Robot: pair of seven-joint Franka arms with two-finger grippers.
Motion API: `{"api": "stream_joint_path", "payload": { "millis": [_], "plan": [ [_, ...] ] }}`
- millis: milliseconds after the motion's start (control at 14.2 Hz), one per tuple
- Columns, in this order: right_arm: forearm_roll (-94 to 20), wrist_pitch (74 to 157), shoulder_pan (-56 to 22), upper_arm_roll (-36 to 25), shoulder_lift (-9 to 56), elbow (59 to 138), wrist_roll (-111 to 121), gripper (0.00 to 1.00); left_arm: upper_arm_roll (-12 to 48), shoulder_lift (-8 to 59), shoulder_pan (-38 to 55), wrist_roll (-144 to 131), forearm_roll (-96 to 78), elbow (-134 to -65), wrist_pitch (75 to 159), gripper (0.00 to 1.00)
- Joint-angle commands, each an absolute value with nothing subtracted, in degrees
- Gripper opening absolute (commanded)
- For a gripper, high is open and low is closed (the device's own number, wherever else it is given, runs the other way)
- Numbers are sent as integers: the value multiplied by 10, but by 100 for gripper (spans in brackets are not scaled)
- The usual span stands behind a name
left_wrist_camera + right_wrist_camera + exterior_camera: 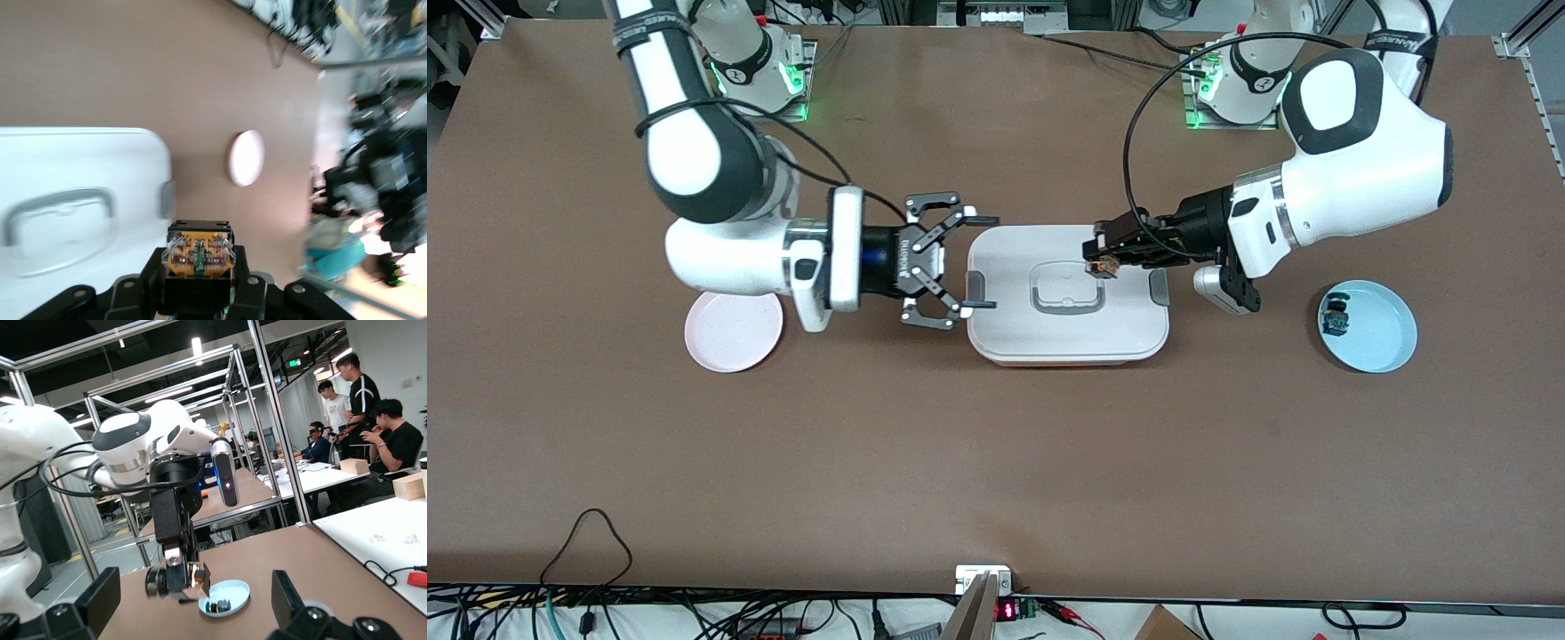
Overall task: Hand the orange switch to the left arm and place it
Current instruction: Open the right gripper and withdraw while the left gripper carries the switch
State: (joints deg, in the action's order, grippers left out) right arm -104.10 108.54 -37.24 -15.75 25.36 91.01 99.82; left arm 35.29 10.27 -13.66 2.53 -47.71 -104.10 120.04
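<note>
The orange switch (1103, 265) is a tiny black-bodied part with an orange end, and my left gripper (1100, 258) is shut on it. Both hang over the white box (1067, 333), above the grey handle on its lid. In the left wrist view the switch (199, 252) sits between the black fingers, its orange end facing outward. My right gripper (980, 261) stands open at the box's end toward the right arm, well above the lid and pointing at the switch. From the right wrist view the switch (200, 577) shows in the left gripper (180, 577), apart from my own open fingers (100, 593).
A pink plate (734, 331) lies toward the right arm's end of the table. A light-blue plate (1383, 333) toward the left arm's end holds a small blue-and-green switch (1336, 317). Grey clips sit on the box's short sides.
</note>
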Motion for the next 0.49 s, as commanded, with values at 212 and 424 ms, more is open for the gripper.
{"api": "stream_joint_path", "payload": {
  "millis": [212, 424],
  "plan": [
    [-934, 984, -350, -245, 233, 940, 998, 100, 356, 121, -163, 125, -267, -1032, 1140, 23],
    [-878, 977, -348, -286, 229, 940, 984, 100, 355, 136, -184, 214, -157, -1033, 1103, 23]
  ]
}}
